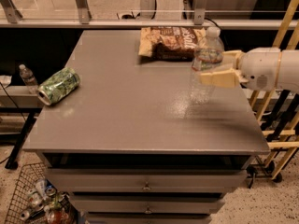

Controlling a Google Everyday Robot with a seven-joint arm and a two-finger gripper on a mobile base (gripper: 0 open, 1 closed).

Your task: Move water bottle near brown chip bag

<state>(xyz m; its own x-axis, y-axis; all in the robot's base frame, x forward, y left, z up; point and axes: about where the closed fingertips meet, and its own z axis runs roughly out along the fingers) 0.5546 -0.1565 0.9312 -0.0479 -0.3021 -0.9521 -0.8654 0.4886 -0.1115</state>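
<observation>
The water bottle [202, 88], clear with a white cap and a red, white and green label band, is upright at the right side of the grey table [126, 115]. My gripper [218, 67] reaches in from the right and is shut on the bottle at its middle. The bottle's base looks slightly raised off the tabletop. The brown chip bag [169, 43] lies flat at the back edge of the table, just behind and left of the bottle, and the bottle's top overlaps the bag's right end in this view.
A green patterned drink can [59, 85] lies on its side near the table's left edge. A small clear bottle [27, 76] stands on a low shelf beyond that edge. A wire basket [32, 202] sits on the floor at the lower left. A wooden rack [279, 120] stands to the right.
</observation>
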